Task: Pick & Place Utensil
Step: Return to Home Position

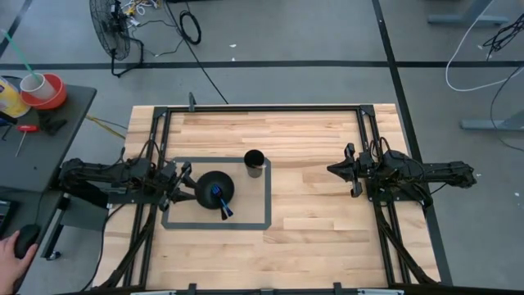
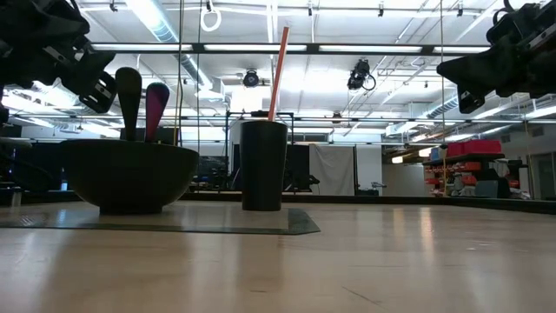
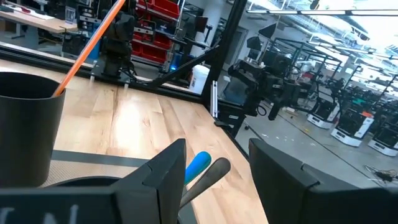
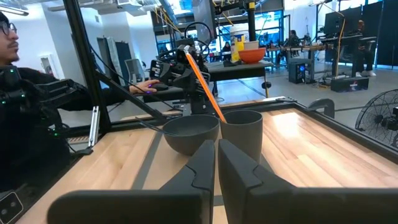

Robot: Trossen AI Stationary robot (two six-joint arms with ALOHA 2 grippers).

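A black bowl sits inside a grey taped rectangle on the wooden table. Two utensils lean in it, one with a blue handle and one with a grey handle, their handles standing above the rim. A black cup behind the bowl holds an orange straw. My left gripper hovers open just left of the bowl, raised above its rim, and the utensil handles show through its gap. My right gripper waits shut on the table's right, lifted, pointing at the cup.
The grey tape outline frames the bowl and cup. Black frame rails run along the table's edges. Bare wood lies between the tape and my right arm. A person's hand is off the table's left, by a side table.
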